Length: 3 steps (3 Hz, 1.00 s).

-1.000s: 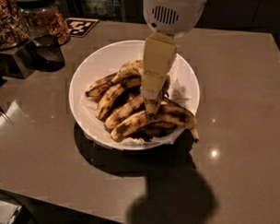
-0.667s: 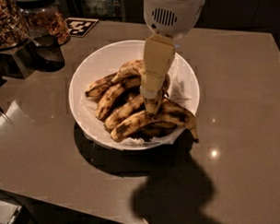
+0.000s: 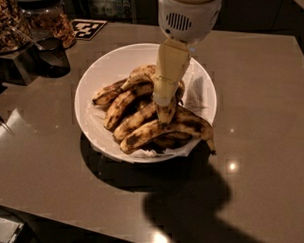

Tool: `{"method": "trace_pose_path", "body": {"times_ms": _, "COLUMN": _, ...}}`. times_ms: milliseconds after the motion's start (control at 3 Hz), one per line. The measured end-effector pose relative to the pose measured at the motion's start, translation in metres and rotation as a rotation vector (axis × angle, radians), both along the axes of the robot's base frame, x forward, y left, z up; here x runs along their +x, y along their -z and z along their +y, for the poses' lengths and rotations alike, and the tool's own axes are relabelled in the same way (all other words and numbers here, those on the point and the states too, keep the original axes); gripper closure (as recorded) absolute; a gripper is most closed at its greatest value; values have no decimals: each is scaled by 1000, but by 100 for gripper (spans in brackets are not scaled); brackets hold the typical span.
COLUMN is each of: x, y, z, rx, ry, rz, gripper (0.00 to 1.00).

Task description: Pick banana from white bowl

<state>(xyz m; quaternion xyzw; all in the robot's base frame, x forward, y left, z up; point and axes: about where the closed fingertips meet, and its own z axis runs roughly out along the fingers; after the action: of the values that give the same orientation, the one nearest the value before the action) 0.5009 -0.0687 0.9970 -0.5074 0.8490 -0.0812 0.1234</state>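
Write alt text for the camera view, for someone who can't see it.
A robot's gripper reaches down into a white bowl piled with spotty bananas, its tip among them. The bowl sits on a brown table, with jars of nuts at the far left.

Shows white, rounded wrist housing with slotted vent grille; cream, tapered gripper at white bowl centre.

I note the blotched yellow banana lying arched mid-pile in the paper-lined white bowl; gripper low at its end.
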Motion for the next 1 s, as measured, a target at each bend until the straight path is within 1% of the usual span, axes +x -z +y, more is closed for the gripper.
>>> {"method": "trace_pose_path", "body": {"times_ms": 667, "x": 0, "y": 2, "z": 2, "rx": -21, "ry": 16, "rz": -10, "gripper": 0}}
{"method": "trace_pose_path", "body": {"times_ms": 1000, "x": -6, "y": 4, "z": 6, "rx": -45, "ry": 2, "rz": -16, "gripper": 0}}
